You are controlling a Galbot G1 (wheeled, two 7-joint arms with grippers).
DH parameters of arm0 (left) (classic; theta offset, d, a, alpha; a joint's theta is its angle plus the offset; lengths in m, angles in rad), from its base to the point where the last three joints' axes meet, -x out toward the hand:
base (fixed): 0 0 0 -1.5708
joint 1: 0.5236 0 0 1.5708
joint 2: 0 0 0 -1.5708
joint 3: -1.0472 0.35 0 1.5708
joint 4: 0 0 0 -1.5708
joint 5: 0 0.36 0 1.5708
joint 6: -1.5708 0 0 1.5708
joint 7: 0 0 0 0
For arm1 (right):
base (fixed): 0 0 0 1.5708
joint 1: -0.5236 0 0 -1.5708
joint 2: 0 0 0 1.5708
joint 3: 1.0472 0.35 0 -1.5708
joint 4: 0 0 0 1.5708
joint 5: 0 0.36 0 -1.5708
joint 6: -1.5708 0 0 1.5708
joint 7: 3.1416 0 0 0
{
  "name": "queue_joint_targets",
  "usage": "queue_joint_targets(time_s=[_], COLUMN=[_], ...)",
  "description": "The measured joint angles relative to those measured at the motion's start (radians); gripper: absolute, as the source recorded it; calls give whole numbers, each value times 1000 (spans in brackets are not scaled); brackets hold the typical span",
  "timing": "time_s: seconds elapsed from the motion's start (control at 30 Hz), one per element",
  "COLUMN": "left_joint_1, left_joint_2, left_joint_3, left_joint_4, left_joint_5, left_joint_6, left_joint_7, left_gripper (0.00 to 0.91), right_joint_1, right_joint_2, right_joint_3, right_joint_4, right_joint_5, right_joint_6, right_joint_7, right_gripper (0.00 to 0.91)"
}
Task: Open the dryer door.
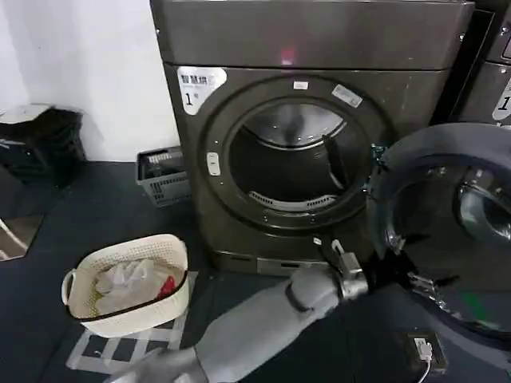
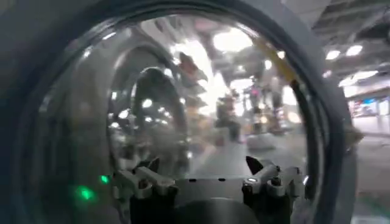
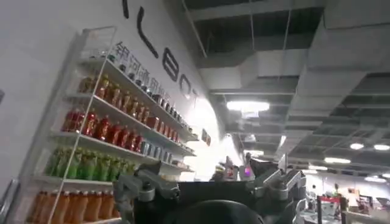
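Observation:
The dryer [image 1: 319, 40] is a dark grey-brown front-loader with a white "1" sticker, and its drum opening [image 1: 291, 159] is uncovered. The dryer door [image 1: 447, 140] stands swung out to the right, dark grey inner side toward me. My left arm reaches from below to the door's lower inner edge, where the left gripper [image 1: 403, 275] sits. In the left wrist view the left gripper [image 2: 204, 173] is open, right in front of the door's glass [image 2: 201, 91], with nothing between its fingers. The right gripper [image 3: 213, 182] is open and empty, facing out into the room.
A white laundry basket [image 1: 128, 283] with clothes stands on the floor at the left front. A grey crate [image 1: 164, 175] sits beside the dryer. A matching machine [image 1: 495, 72] stands behind the open door. A socket block [image 1: 423, 351] lies on the floor.

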Motion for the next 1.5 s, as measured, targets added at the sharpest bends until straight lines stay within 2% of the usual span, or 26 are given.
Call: queue_joint_targets(time_s=[0.33,0.53,0.8,1.1,1.17,1.33,1.5], left_joint_1=[-41,-41,-23,3,5,14,31], left_joint_2=[0,0,0,2,50,183,304], left_joint_3=[-10,-9,6,34,36,36,34], left_joint_4=[91,95,27,-108,-131,-183,-241], left_joint_5=[21,23,22,21,19,-20,-40], left_joint_6=[-52,-79,-292,-451,-479,-484,-438], left_joint_7=[-24,-25,-48,-67,-58,-28,-10], left_gripper=[907,907,907,907,907,907,907], right_joint_1=[-10,-10,-14,-16,-16,-11,-6], right_joint_2=[11,19,24,24,22,19,15], right_joint_3=[-4,-9,-3,-1,-1,-6,-4], right_joint_4=[14,25,37,40,37,40,42], right_joint_5=[4,8,30,32,32,30,28], right_joint_6=[0,1,3,13,15,17,18], right_joint_7=[-2,-6,-7,-15,-14,-17,-19], right_gripper=[907,907,907,907,907,907,907])
